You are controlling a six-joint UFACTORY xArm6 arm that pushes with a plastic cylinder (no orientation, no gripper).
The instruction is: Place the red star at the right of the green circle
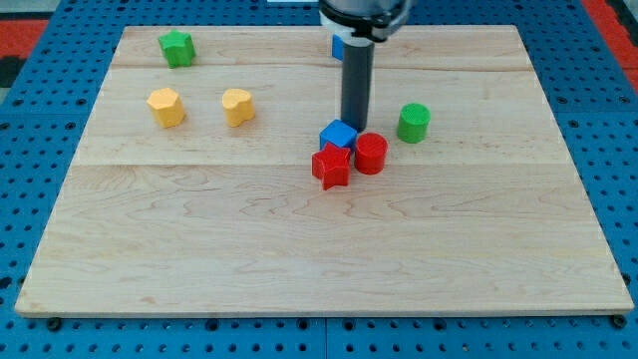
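Note:
The red star (331,166) lies near the board's middle, touching a blue cube (338,134) above it and a red cylinder (371,153) at its right. The green circle, a short green cylinder (414,122), stands to the upper right of this cluster, apart from it. My tip (355,125) comes down just above the cluster, right behind the blue cube and the red cylinder, to the left of the green cylinder.
A green star (176,47) sits at the view's top left. Two yellow blocks (165,107) (237,106) lie on the left side. Another blue block (338,45) is partly hidden behind the rod at the top. The wooden board (299,259) rests on a blue pegboard.

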